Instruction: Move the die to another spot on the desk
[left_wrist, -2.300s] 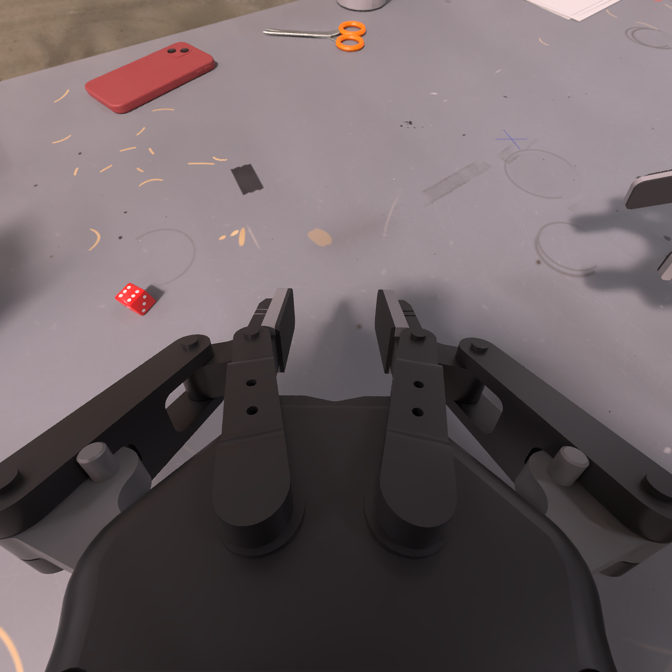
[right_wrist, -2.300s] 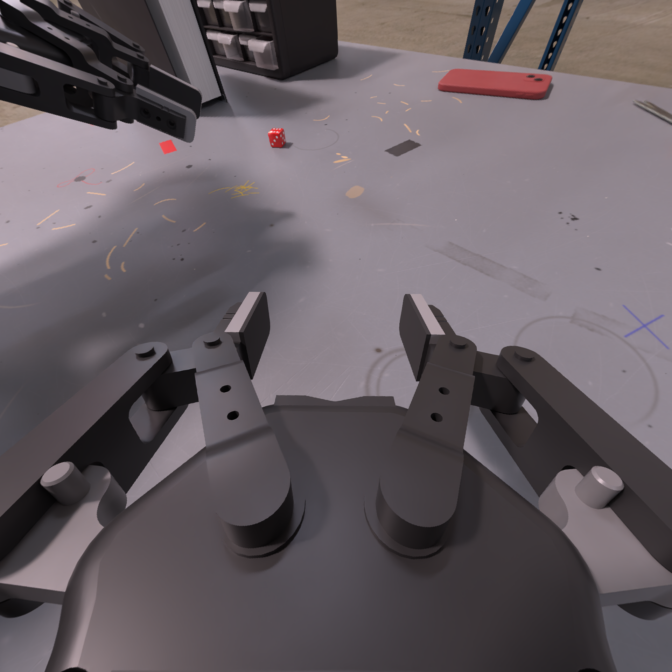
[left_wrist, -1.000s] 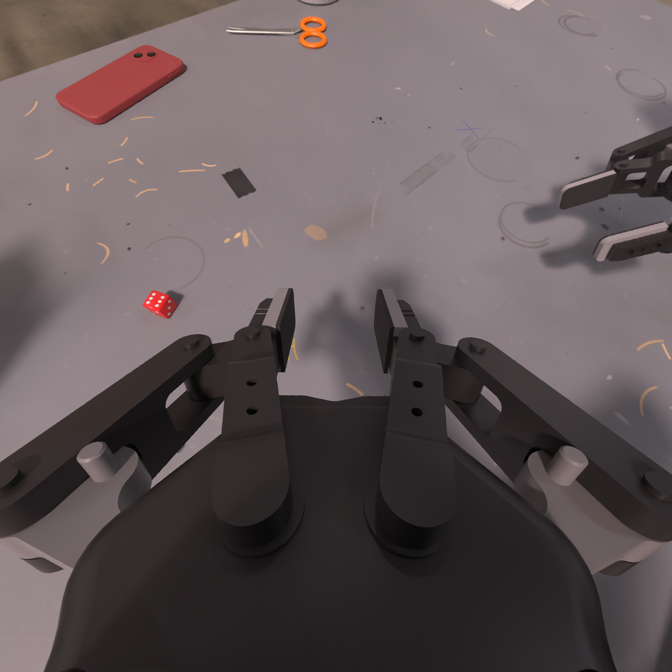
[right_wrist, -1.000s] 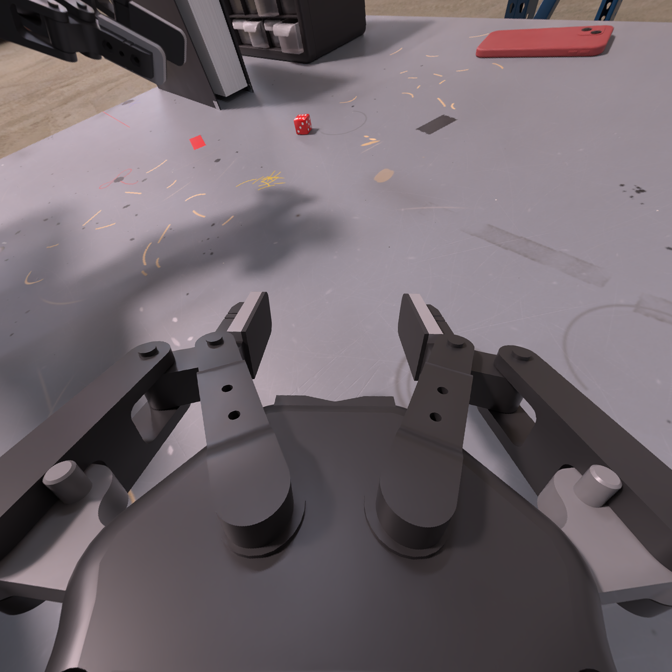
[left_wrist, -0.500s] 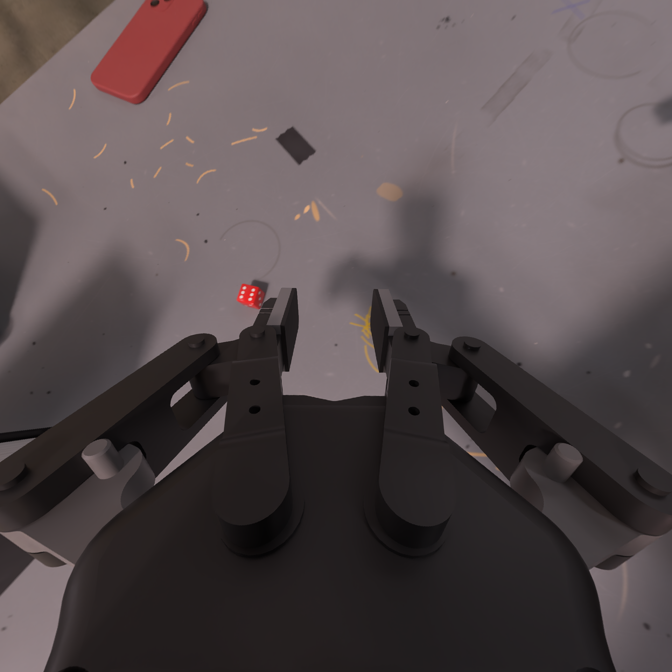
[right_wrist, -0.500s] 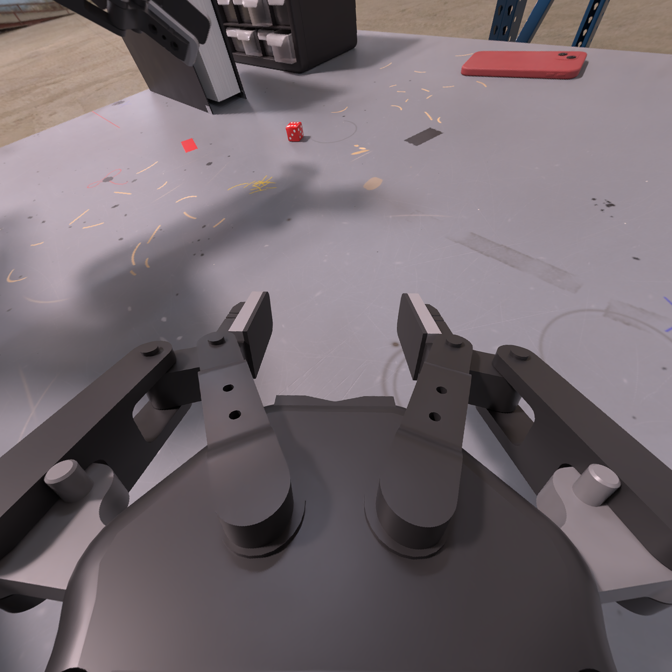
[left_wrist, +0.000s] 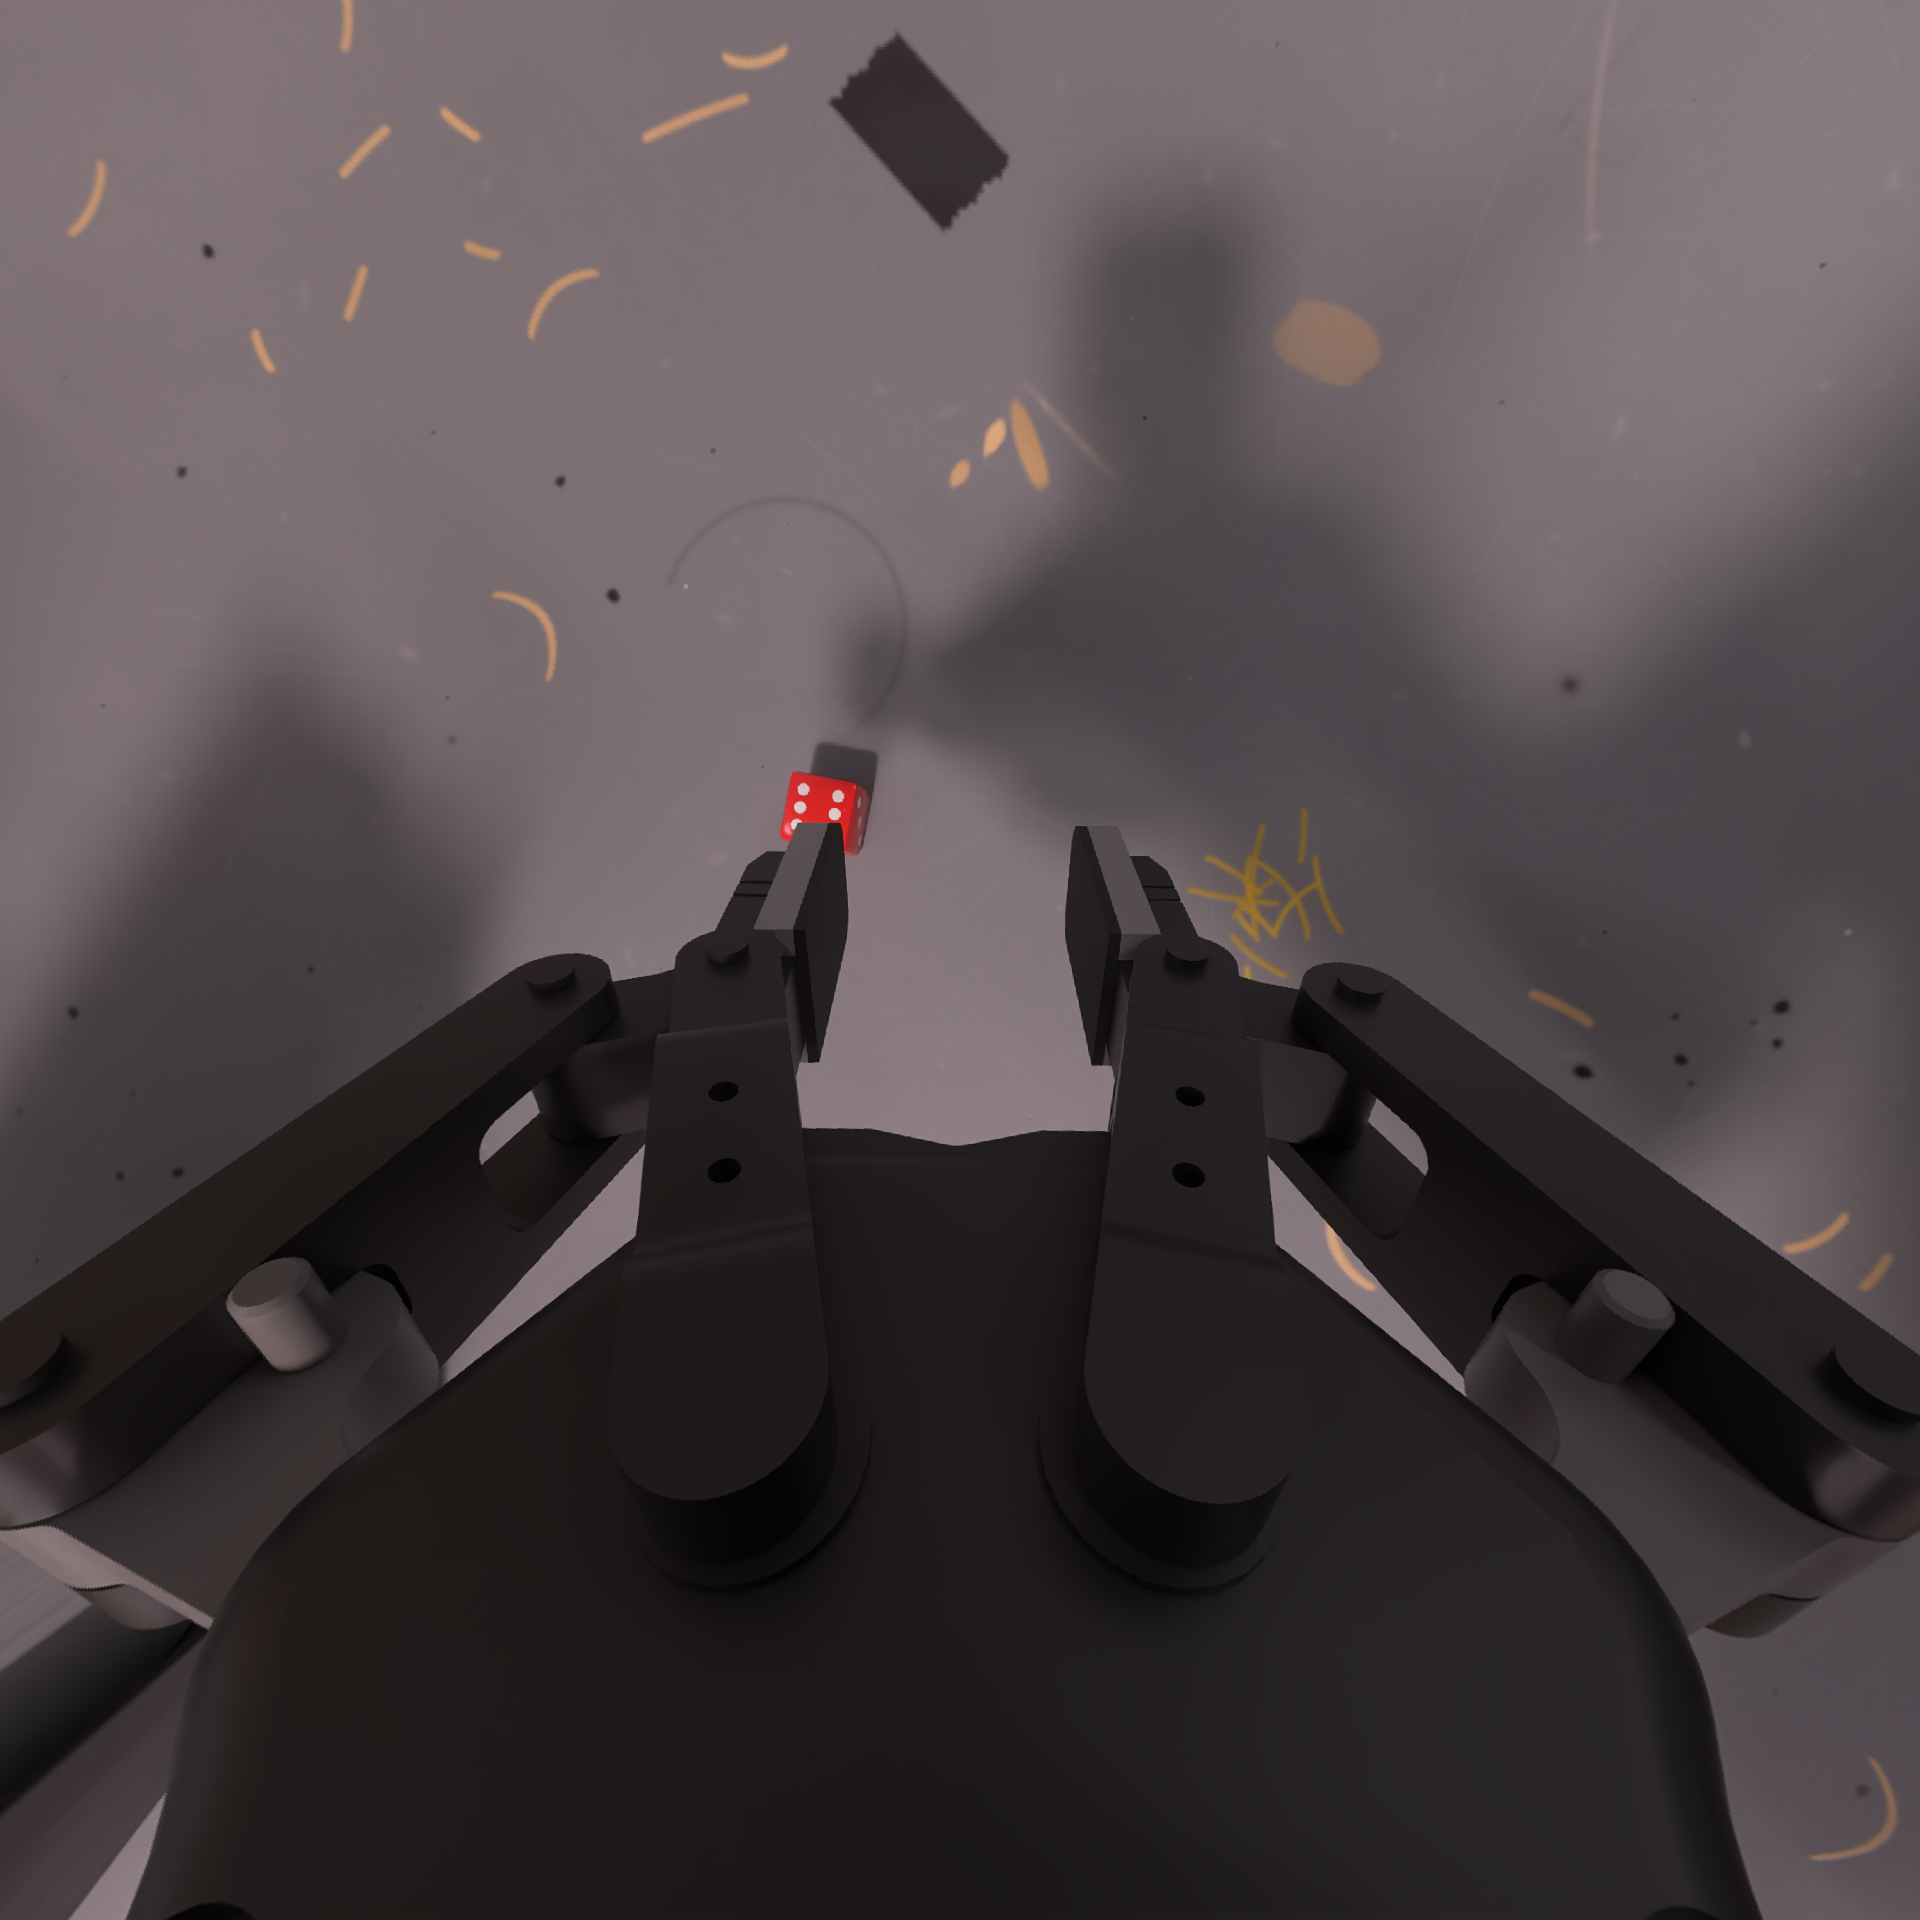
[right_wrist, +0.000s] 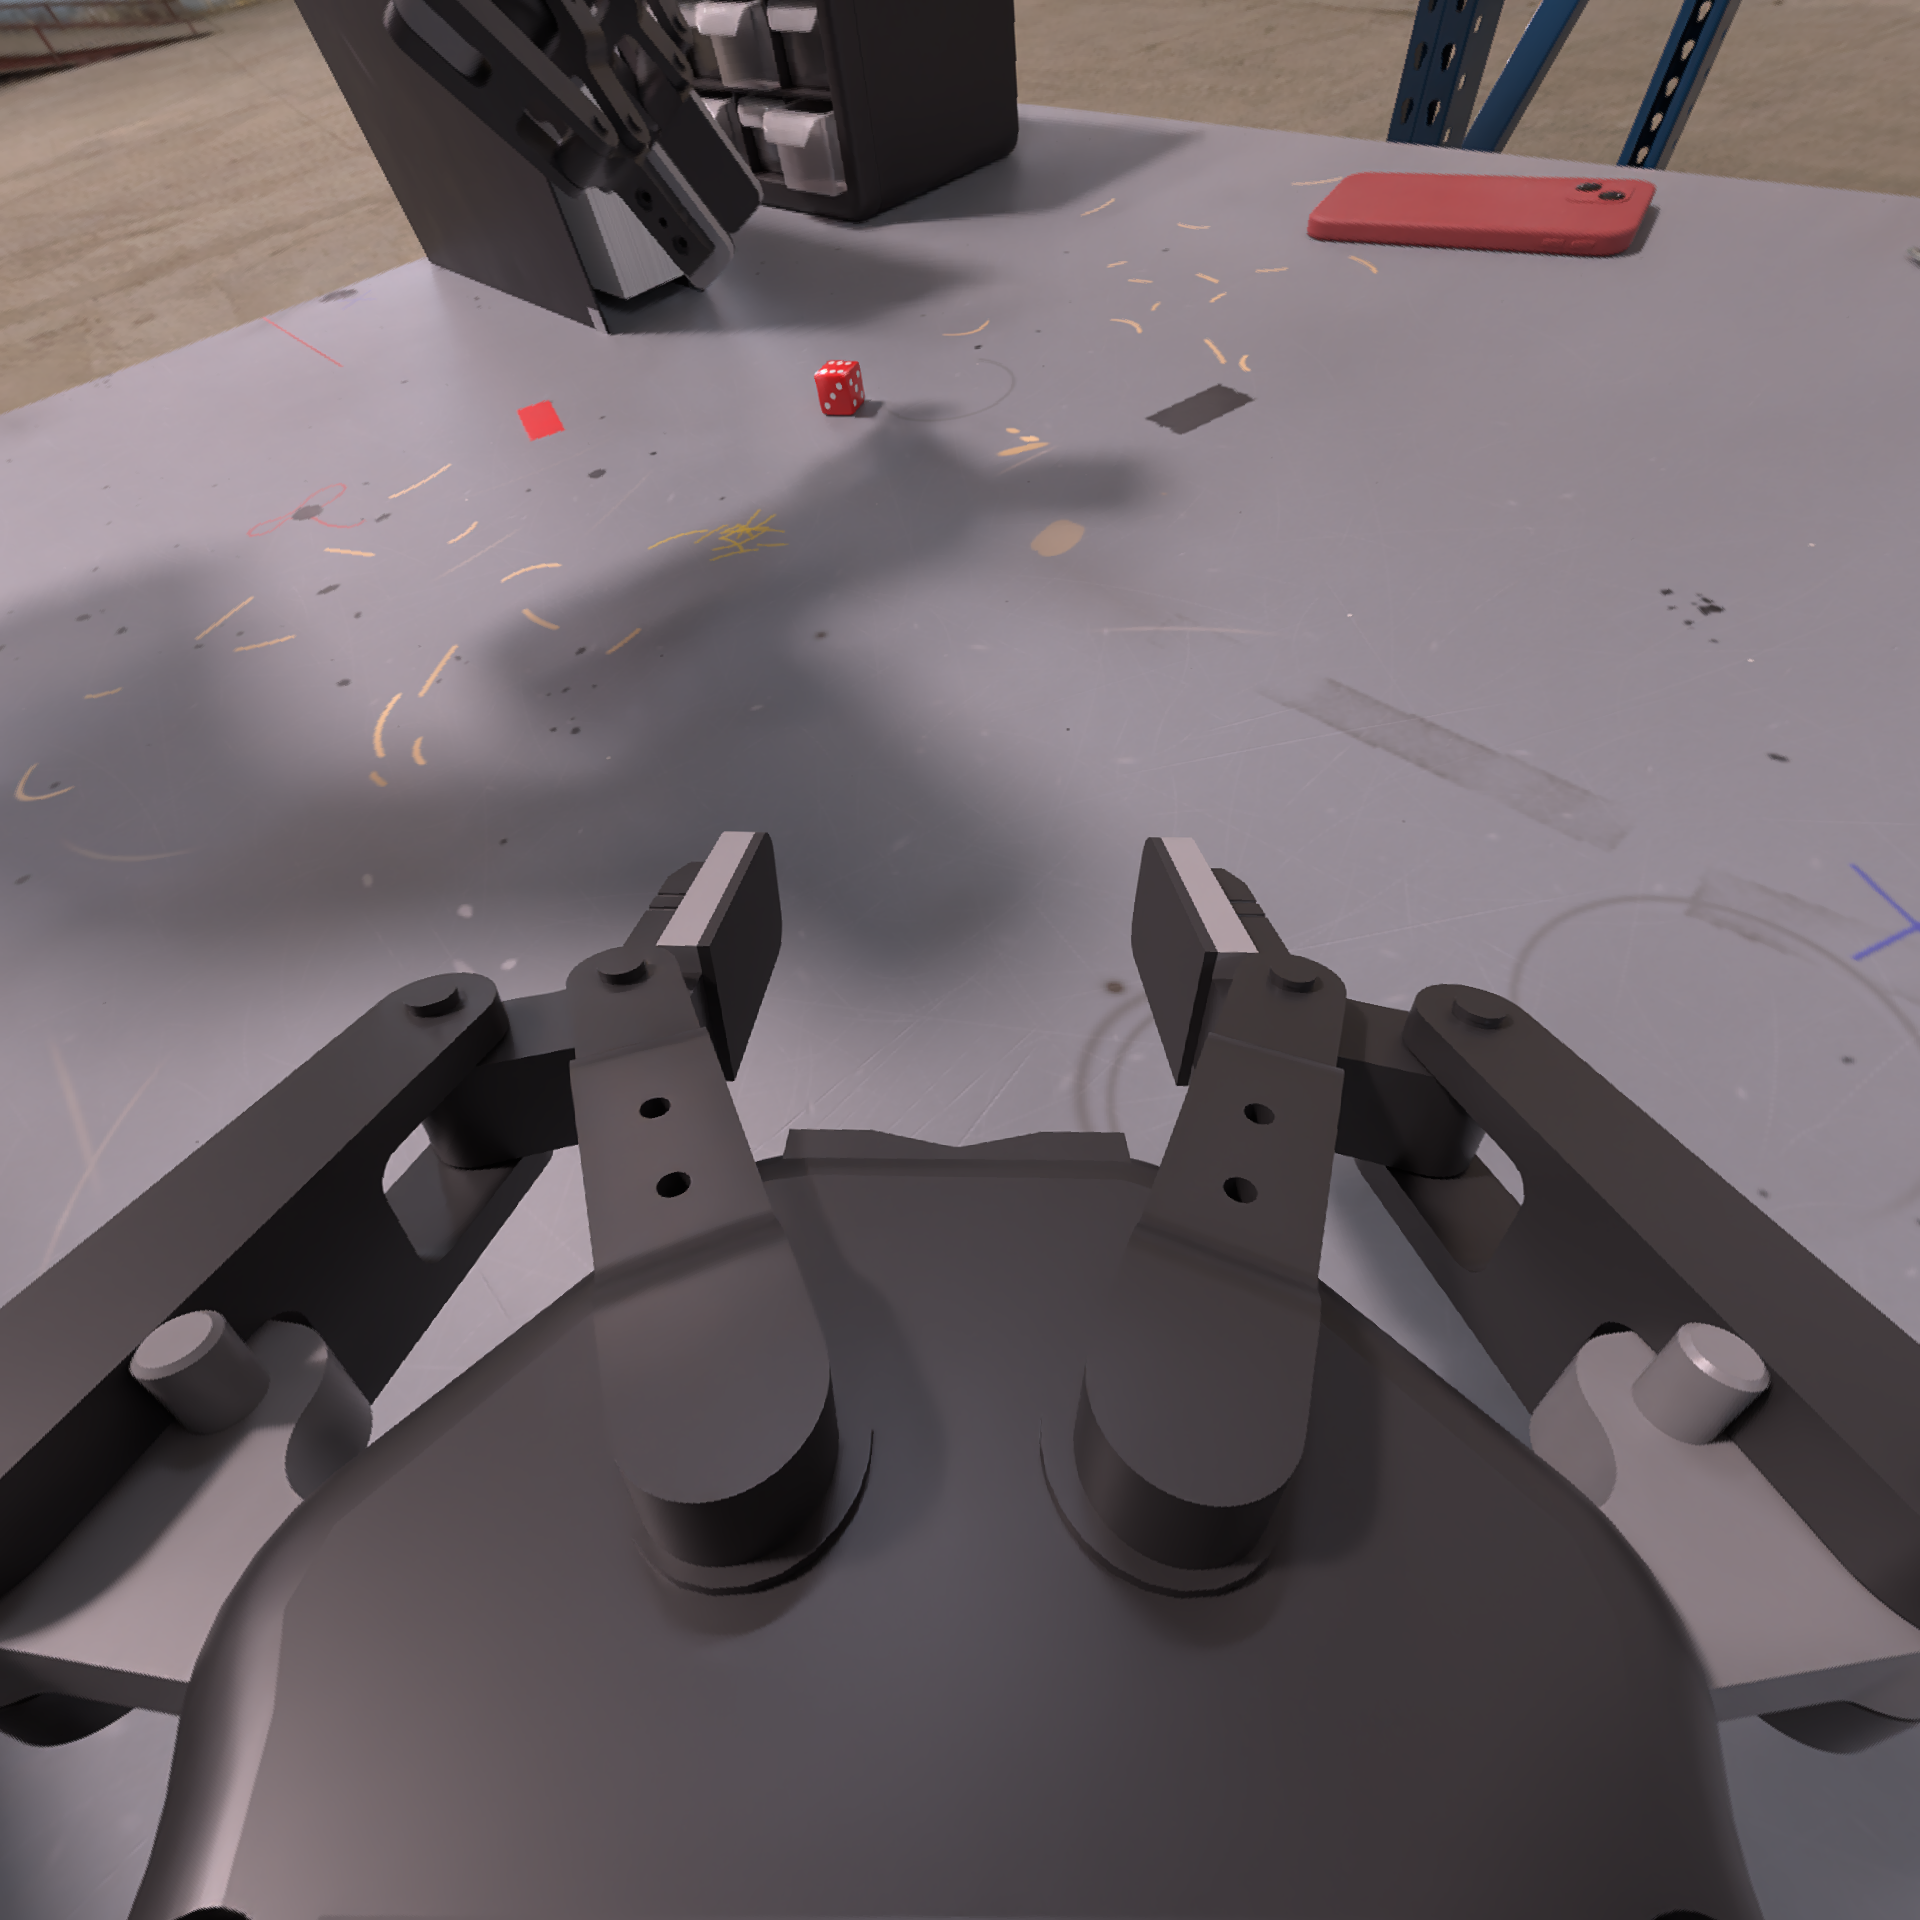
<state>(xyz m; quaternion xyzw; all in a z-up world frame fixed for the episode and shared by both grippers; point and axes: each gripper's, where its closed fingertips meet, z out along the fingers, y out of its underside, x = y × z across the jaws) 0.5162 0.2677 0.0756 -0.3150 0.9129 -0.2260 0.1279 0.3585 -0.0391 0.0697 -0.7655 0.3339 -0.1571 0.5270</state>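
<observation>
Red die (left_wrist: 824, 808) on grey desk (left_wrist: 1455, 623), just beyond left gripper (left_wrist: 956, 894) left fingertip, jaws wide, empty

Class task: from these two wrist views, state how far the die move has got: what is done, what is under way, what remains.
Done: nothing; the die sits on the desk, ungripped. Under way: the approach, since the open left gripper hangs above the die, whose near edge hides behind one fingertip, not between the jaws. The right gripper is open and far off. Left: centre, descend, grasp, carry, release elsewhere.
</observation>
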